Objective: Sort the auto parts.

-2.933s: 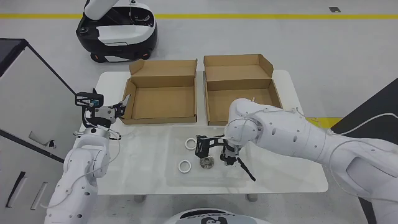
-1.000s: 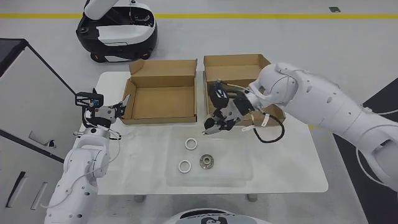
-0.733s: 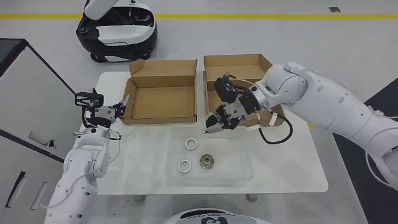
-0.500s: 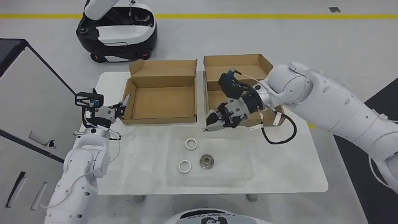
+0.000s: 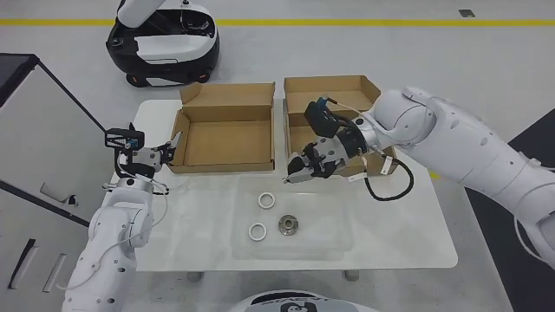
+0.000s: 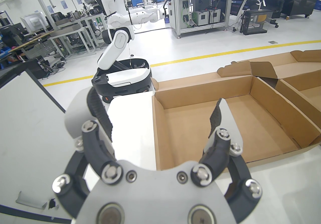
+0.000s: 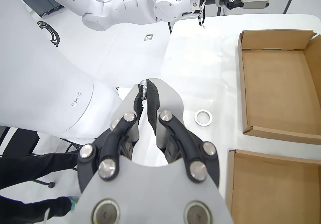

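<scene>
- left gripper (image 6: 156,102): fingers spread wide, nothing in them; it sits above the table edge just beside the outer front corner of the left box (image 5: 227,143), which has no parts in it.
- far ring (image 5: 261,199) and near ring (image 5: 252,232): both lie flat on the table (image 5: 390,225) in front of the boxes, apart from each other. They look like thin, stiff metal and are probably light. Lying flat they are hard to pinch, so likely best taken across the band, one finger in the hole.
- flanged part (image 5: 287,224): on the table just beside the near ring. It looks the heaviest piece and is rigid; the raised hub seems the better place to hold than the flat flange.
- right gripper (image 7: 145,94): nearly closed, pinching a small threaded stud (image 7: 143,90) partway along its shank. It is held above the table near the front corner of the right box (image 5: 338,104).
- stud: small, hard and light. The threads give some bite, but such a short pinch could let it pivot or slip, so a low release over the box floor is the safer guess.
</scene>
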